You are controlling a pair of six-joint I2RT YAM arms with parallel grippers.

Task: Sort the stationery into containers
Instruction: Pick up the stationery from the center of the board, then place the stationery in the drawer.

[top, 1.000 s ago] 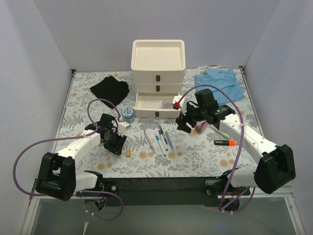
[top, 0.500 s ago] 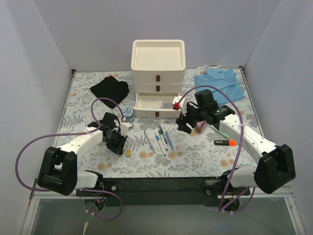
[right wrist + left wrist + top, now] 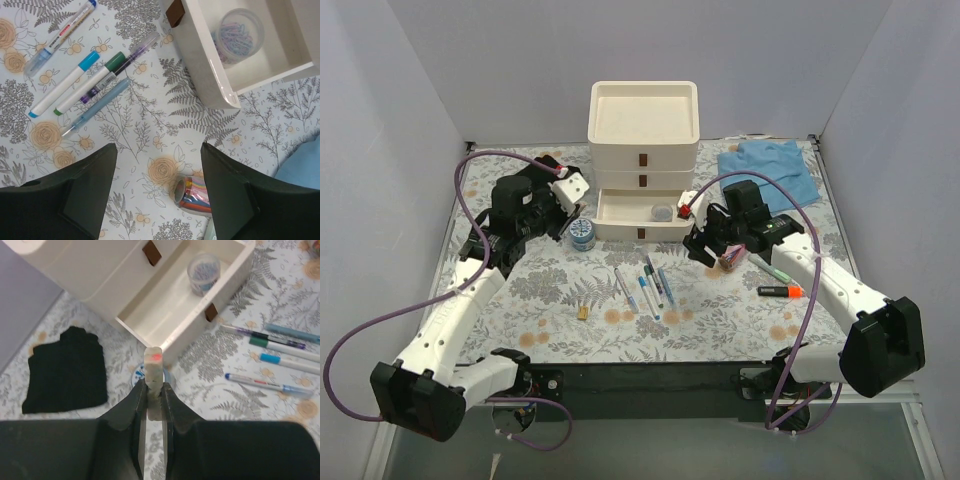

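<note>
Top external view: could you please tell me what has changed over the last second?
The left pincer, shut on a small white block, swung from the near left of the table up and away to the open bottom drawer of the organiser, near the blue tub. The right pincer, pens and drawer stayed put.

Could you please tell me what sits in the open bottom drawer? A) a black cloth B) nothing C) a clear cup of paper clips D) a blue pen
C: the right wrist view shows only a clear cup of paper clips inside the open drawer.
</note>
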